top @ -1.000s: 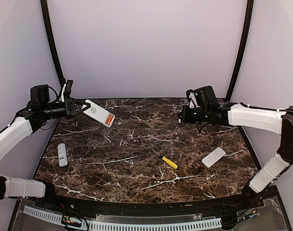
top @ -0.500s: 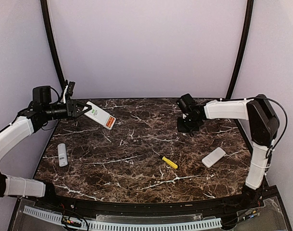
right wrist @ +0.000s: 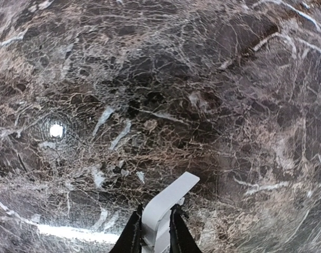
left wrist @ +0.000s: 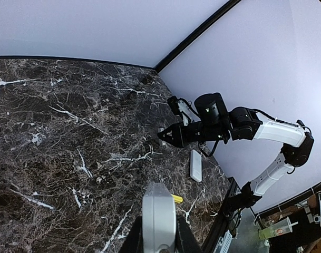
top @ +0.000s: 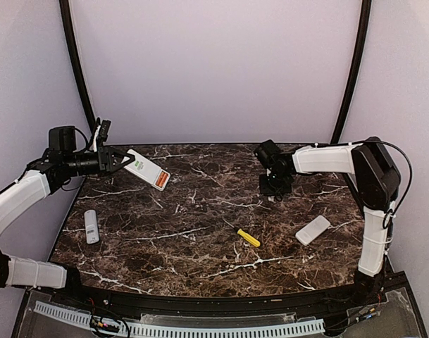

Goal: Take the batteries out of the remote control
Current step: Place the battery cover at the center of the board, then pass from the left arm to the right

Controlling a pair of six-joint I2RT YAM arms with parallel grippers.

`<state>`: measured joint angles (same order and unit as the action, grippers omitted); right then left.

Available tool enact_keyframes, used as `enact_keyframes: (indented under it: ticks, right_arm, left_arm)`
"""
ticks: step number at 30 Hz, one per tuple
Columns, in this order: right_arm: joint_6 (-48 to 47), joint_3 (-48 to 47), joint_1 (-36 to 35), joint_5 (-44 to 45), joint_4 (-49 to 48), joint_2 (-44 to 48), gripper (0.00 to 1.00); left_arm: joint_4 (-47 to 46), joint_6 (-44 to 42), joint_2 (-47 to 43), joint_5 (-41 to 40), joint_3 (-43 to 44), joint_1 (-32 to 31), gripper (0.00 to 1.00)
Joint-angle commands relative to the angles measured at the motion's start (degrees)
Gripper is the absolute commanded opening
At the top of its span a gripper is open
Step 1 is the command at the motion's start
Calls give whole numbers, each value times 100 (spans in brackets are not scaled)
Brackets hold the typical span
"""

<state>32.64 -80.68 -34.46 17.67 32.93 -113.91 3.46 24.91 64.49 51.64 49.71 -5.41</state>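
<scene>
The dark marble worktop lies in front of me. My left arm rises at the left edge, and its wrist lies about level and points to the right, over the back left corner. My right arm stands up at the right edge, bends at the elbow and reaches left toward the back middle, where its wrist turns down to the marble.

My left jaws are nearly closed and clamp the white remote by one end, so that it sticks out tilted above the worktop. The orange-red batteries sit in its other end, the end away from my jaws.

My right jaws are also nearly closed, low over the marble, and they are opening to let go of a thin white strip between the two fingers. I cannot tell if the free end of the strip touches the worktop.

A flat white remote lies near the right edge. A smaller white remote lies near the left edge. A yellow screwdriver lies between these two, nearer to the right one, and touches neither.
</scene>
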Motion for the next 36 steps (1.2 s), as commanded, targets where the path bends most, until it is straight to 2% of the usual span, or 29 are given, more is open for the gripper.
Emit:
enact_keyframes:
  ticks: [1, 5, 13, 21, 25, 30, 36]
  right_arm:
    - [72, -97, 29, 64, 48, -73, 25]
    - [88, -50, 32, 22, 1, 1, 31]
    - [50, 39, 27, -23, -69, 182, 53]
    - [-160, 386, 105, -786, -691, 440, 85]
    - [-159, 434, 103, -866, -718, 573, 87]
    - [-625, 965, 51, -1439, -1453, 1350, 87]
    - [-1400, 1236, -476, -2063, -1935, 2115, 89]
  left_arm:
    - [-166, 47, -24, 144, -68, -36, 0]
    - [-162, 36, -39, 144, -67, -54, 0]
    - [-89, -11, -63, 104, -67, -114, 0]
    - [-13, -44, -67, 56, -67, -210, 0]
    - [43, -93, -68, 11, -50, -277, 0]
    - [150, -195, 23, -102, -14, -514, 0]
    - [519, -398, 381, -182, 149, -954, 0]
